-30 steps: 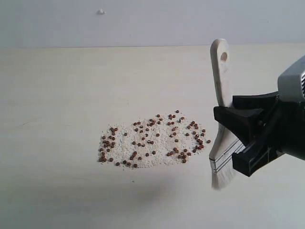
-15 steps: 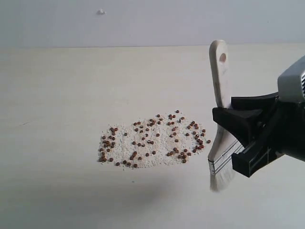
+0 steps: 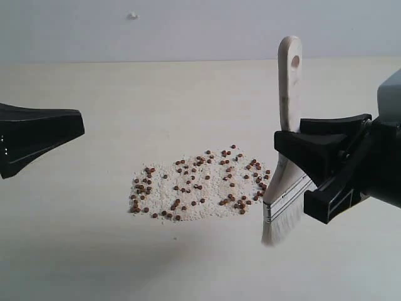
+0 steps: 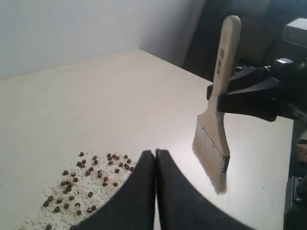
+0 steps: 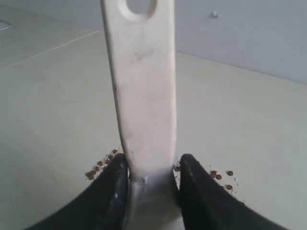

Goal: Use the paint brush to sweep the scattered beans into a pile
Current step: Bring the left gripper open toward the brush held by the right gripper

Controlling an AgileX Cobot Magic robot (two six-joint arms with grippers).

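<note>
The beans (image 3: 200, 185) lie as reddish-brown pellets mixed with pale grains in a loose patch on the table's middle; they also show in the left wrist view (image 4: 86, 184). My right gripper (image 3: 299, 179) is shut on the paint brush (image 3: 285, 138), held upright with the handle's hole end up. Its cream bristles (image 3: 276, 231) hang just right of the beans' right edge. The right wrist view shows the pale handle (image 5: 141, 96) clamped in the right gripper (image 5: 151, 167). My left gripper (image 4: 155, 153) is shut and empty, above the table left of the beans, its tip (image 3: 78, 128) entering from the left.
The pale tabletop (image 3: 94, 251) runs back to a grey wall (image 3: 188, 25). A small white speck (image 3: 133, 15) sits on that wall.
The brush has risen a little and shifted left toward the beans, its bristles swinging closer to the pile's right edge. The left gripper has come into the exterior view from the left.
</note>
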